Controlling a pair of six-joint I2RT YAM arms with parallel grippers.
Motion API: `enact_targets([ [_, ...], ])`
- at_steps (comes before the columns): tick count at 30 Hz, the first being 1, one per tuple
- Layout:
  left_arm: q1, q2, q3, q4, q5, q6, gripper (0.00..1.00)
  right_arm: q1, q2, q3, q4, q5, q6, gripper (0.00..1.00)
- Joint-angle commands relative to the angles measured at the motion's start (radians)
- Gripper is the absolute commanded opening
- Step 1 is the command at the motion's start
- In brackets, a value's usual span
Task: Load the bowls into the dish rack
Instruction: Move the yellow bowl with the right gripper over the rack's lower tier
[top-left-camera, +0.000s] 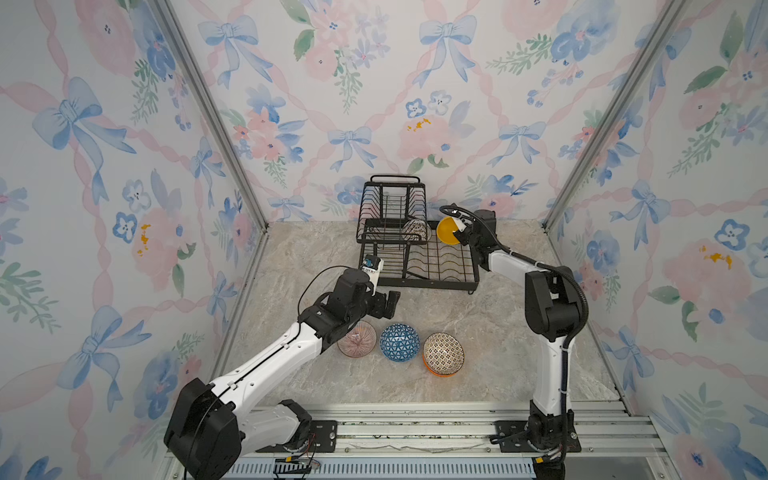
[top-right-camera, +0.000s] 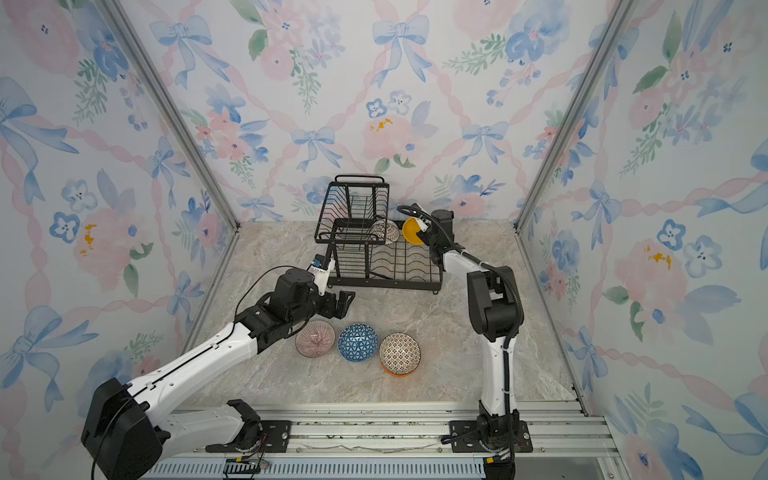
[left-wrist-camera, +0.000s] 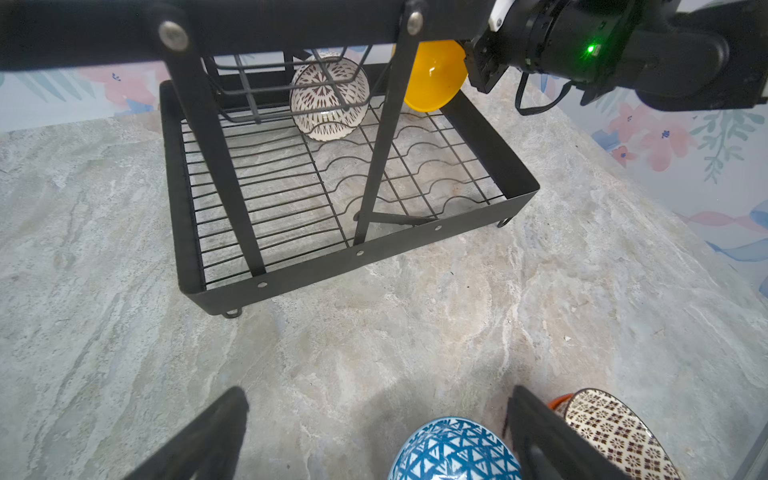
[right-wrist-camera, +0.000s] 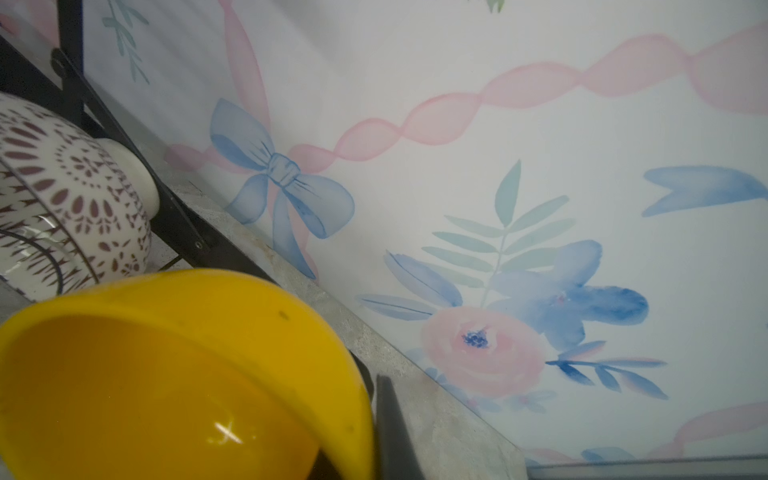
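nearest, lined up on the surface (top-left-camera: 324, 382): pinkish ribbed bowl (top-left-camera: 359, 343) partly under the left wrist, blue bowl (top-left-camera: 399, 342) just beside it, then white patterned bowl (top-left-camera: 443, 351) stacked opening-up on orange bowl (top-left-camera: 439, 373), with only an orange sliver showing beneath.

just behind that row, left hand (top-left-camera: 388, 304) hovering over bare surface, spread as wide as can be and gripping nothing. from the left wrist view, dark fingers (left-wrist-camera: 224, 415) well apart, blue bowl (left-wrist-camera: 455, 451) seen low between them.

farther back, dish rack (top-left-camera: 432, 284) standing near the back wall (top-left-camera: 374, 104), wide flat tray to the front and right, raised basket tier over the left rear. lying on its side at the tray's far edge, tucked partly under the basket tier: second white patterned bowl (top-left-camera: 417, 230).

farthest, right beside it, yellow bowl (top-left-camera: 448, 229) tipped on edge over the tray's far right corner, pinched at the rim by right hand (top-left-camera: 460, 233), closed tight on it. touching the tray wires or just above them: cannot tell.
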Motion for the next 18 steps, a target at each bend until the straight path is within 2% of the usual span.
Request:
enact_targets([
  [1, 0.007, 0.015, 0.011, -0.02, 0.017, 0.008, 0.98, -0.003, 0.035, 0.067, 0.046, -0.01, -0.051, 0.0],
  [5, 0.013, 0.025, 0.01, -0.018, 0.018, 0.017, 0.98, 0.014, 0.077, 0.099, 0.062, 0.012, -0.122, 0.0],
  [18, 0.029, 0.054, 0.01, -0.013, 0.033, 0.023, 0.98, 0.037, 0.189, 0.205, 0.104, 0.068, -0.238, 0.0],
])
